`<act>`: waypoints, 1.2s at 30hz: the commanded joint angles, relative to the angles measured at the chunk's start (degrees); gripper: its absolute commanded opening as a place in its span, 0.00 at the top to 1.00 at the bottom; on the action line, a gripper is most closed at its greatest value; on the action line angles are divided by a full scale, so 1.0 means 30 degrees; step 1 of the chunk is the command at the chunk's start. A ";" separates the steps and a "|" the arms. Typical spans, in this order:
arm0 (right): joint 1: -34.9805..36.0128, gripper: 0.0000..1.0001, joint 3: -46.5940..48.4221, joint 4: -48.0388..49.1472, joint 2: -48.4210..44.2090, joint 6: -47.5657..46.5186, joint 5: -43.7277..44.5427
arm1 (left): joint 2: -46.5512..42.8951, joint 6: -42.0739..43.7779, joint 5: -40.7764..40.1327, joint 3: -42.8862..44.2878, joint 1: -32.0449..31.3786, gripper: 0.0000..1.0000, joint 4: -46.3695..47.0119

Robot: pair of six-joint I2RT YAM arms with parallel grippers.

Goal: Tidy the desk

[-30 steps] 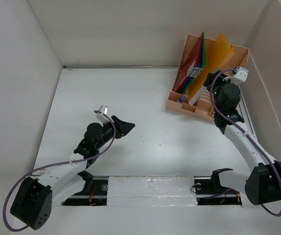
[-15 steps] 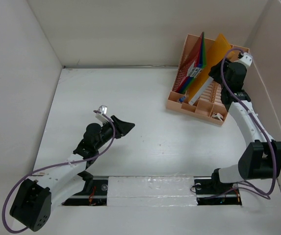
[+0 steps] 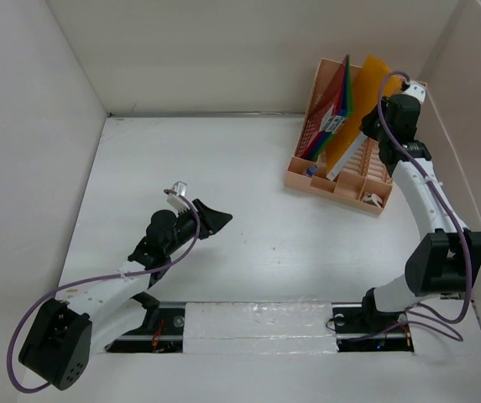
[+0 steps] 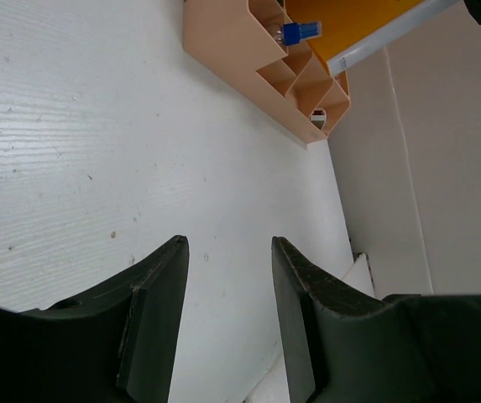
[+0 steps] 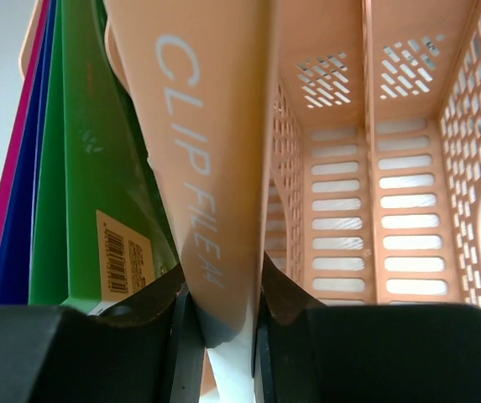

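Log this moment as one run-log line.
left gripper: open, empty, over desk | right gripper: shut on orange clip file | file: in peach rack

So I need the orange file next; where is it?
Top view, far right: the orange file stands in the rack beside the green folder, pinched by the right gripper.

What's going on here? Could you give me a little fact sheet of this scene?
Surface: large white matte desk
Storage: peach slotted plastic file rack, far right corner
In rack: green, blue and pink folders; translucent orange clip file
Right gripper: closed on the orange clip file's edge
Left gripper: open, empty, above the bare desk
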 commanded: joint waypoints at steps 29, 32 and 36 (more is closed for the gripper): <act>0.4338 1.00 -0.6889 2.0536 -0.1072 -0.8780 0.4860 | 0.0733 0.0384 0.0590 0.0742 0.0085 0.61 0.0898; 0.4836 1.00 -0.7094 2.0712 -0.0311 -0.8867 0.5356 | 0.0851 0.0238 0.0501 0.0594 0.0085 0.61 0.1277; 0.4838 1.00 -0.7270 2.0743 0.0424 -0.8400 0.5303 | 0.0910 0.0472 0.0531 0.0830 0.0085 0.61 0.0751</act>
